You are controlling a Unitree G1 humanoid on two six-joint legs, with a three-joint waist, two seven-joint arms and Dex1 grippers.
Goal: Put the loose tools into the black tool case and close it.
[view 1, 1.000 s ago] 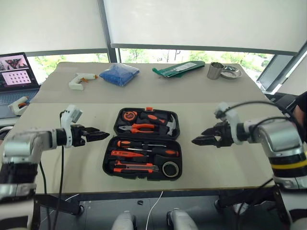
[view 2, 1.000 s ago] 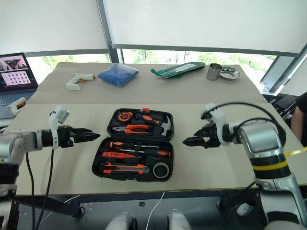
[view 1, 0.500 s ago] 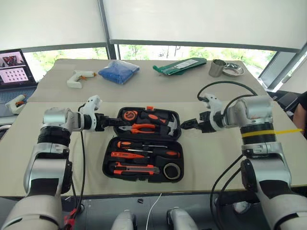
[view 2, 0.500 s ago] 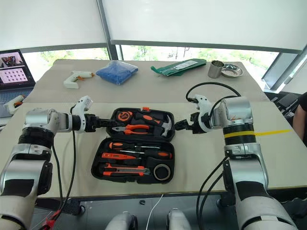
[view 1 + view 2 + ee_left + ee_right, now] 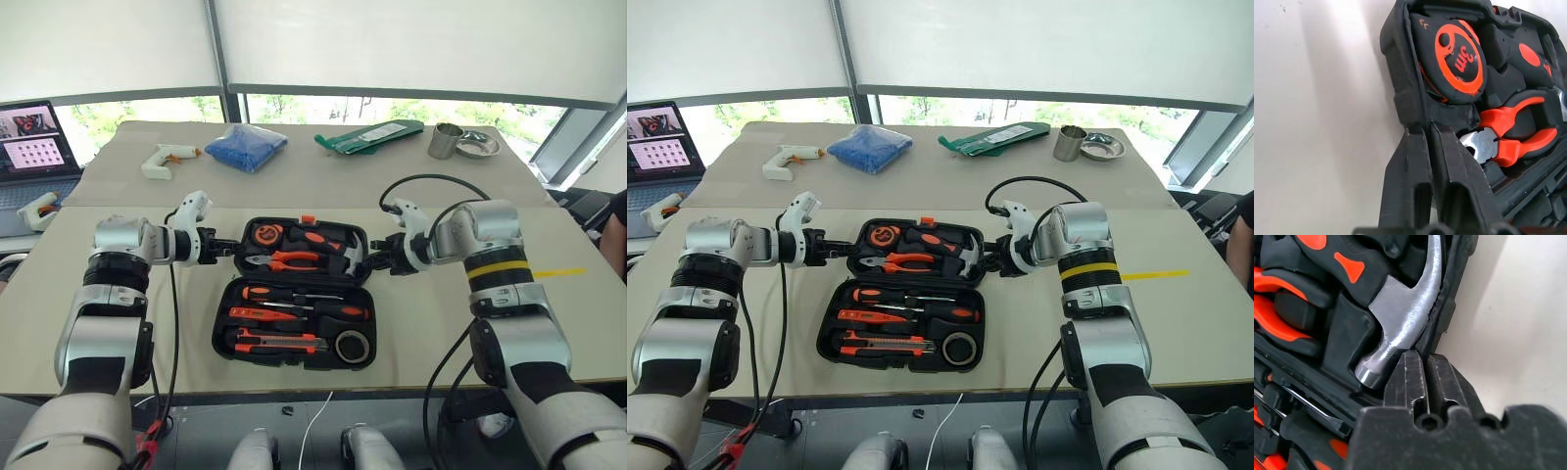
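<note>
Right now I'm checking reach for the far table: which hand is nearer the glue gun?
Left. The left hand sits at the case's left edge, on the same side as the glue gun. The right hand is at the case's right edge, with the case between.

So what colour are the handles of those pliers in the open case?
Orange; the pliers show best in the left wrist view.

Both pincers (image 5: pixel 231 248) (image 5: pixel 373 262) closed, converging inward
</note>
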